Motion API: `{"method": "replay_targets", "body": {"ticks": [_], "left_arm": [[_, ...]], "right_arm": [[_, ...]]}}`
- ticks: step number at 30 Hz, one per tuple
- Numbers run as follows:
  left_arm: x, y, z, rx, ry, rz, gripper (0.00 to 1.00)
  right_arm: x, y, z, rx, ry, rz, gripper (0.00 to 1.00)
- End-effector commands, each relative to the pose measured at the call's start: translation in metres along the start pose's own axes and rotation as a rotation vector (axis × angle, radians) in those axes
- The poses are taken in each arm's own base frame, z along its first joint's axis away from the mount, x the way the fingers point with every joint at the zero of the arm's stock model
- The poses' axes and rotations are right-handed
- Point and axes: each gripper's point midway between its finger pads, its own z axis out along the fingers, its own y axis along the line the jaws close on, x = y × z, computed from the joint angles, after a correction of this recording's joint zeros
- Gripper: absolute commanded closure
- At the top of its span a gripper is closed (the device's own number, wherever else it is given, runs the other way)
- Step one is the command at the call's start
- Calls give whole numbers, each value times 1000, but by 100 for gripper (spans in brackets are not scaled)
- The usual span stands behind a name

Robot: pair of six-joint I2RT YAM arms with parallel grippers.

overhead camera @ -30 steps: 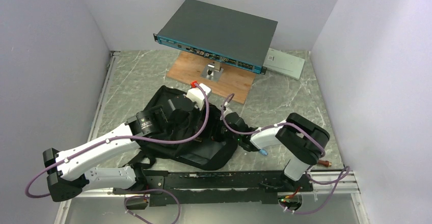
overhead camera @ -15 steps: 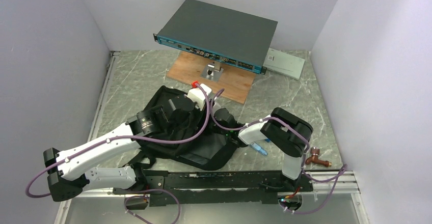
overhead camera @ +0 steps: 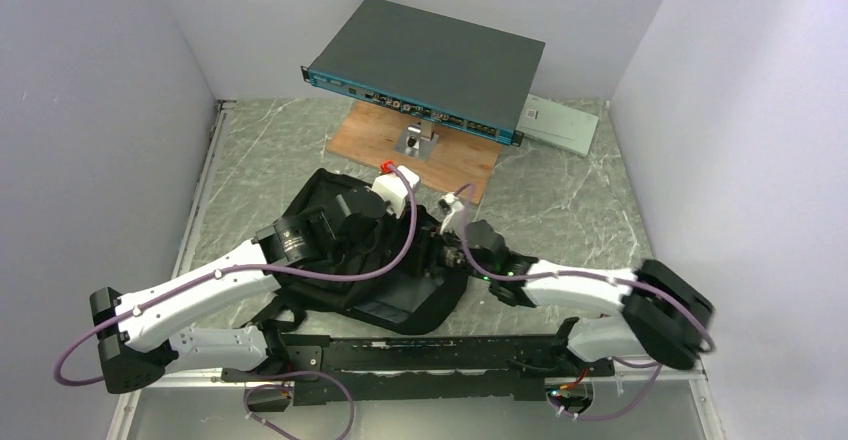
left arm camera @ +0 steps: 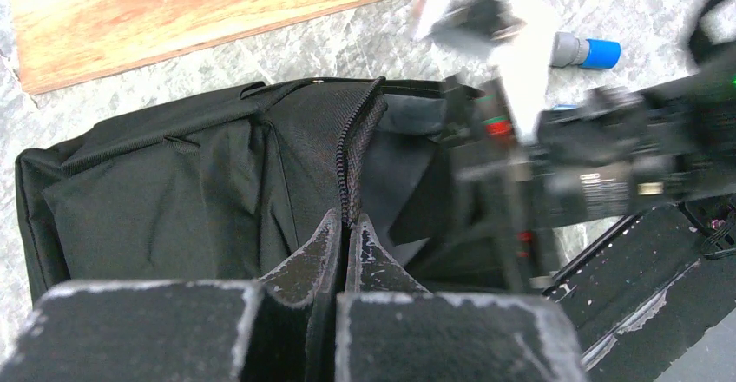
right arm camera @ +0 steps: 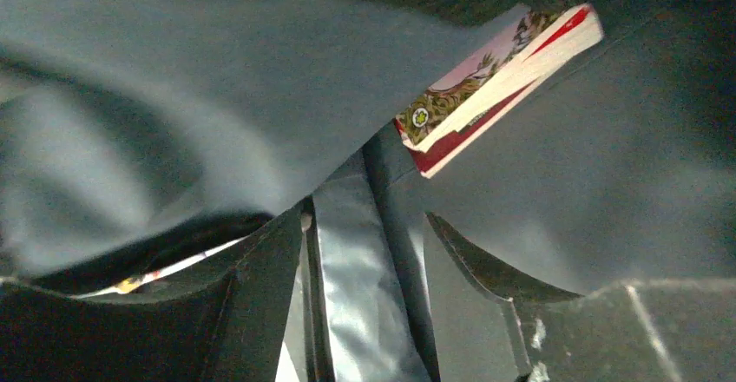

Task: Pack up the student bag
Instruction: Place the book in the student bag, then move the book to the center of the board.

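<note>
The black student bag [overhead camera: 322,203] lies on the table in front of both arms, its top open. My left gripper [overhead camera: 395,228] is shut on the bag's zipper edge [left arm camera: 358,139] and holds that edge up; in the left wrist view the jaws [left arm camera: 350,217] meet on it. My right gripper [overhead camera: 437,255] reaches into the opening from the right. In the right wrist view it [right arm camera: 364,217] is open inside the dark bag, with a grey strap [right arm camera: 351,295] lying between the fingers. A book with a red patterned cover [right arm camera: 495,87] lies inside, just ahead of it.
A dark grey rack-mount device with a teal front [overhead camera: 430,60] stands over a wooden board [overhead camera: 462,165] at the back. A flat grey box [overhead camera: 560,122] lies at the back right. A blue-capped marker [left arm camera: 590,52] lies on the table beside the bag. Walls close in left and right.
My right arm has shifted a little to the right, its gripper still in the bag's opening. My left gripper has stayed shut on the zipper edge.
</note>
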Motion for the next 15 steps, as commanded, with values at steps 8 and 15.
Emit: {"method": "replay_targets", "body": {"ticks": [8,15], "left_arm": [[-7,-15,16,48,-29,-11,100],[22,-54,35,212,60,-89,100]], "right_arm": [[-94,-76,-161,673,-392,-323,26],[-153,-176,-265,1065,-692,-33,16]]}}
